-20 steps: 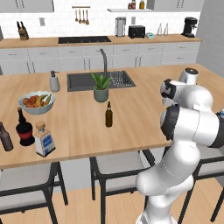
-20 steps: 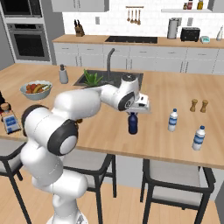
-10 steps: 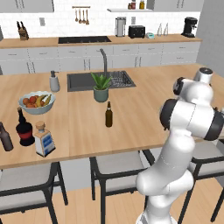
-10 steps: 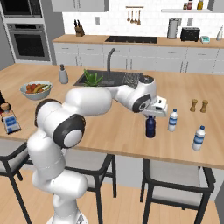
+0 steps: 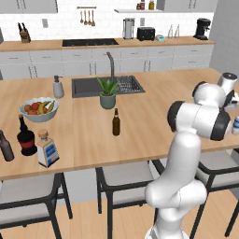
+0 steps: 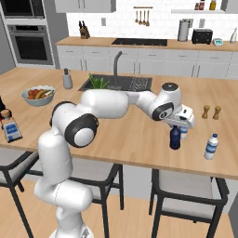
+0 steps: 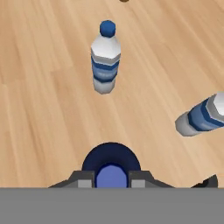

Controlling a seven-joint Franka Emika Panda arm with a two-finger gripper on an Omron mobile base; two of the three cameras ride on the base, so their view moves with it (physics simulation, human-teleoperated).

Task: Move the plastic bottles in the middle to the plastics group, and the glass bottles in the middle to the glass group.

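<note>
Gripping dark-blue bottle by its cap, gripper clamped directly above it over the wooden counter. Two blue-labelled white bottles just beyond, one ahead, one off to the side.

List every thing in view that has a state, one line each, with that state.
Gripper: jaws shut on the dark-blue bottle.
Dark-blue bottle: upright, capped, held above the counter.
Two white water bottles: upright, capped, untouched.
Brown beer bottle: upright, mid-counter.
Square clear bottle: upright, stoppered.
Fruit bowl: full.
</note>
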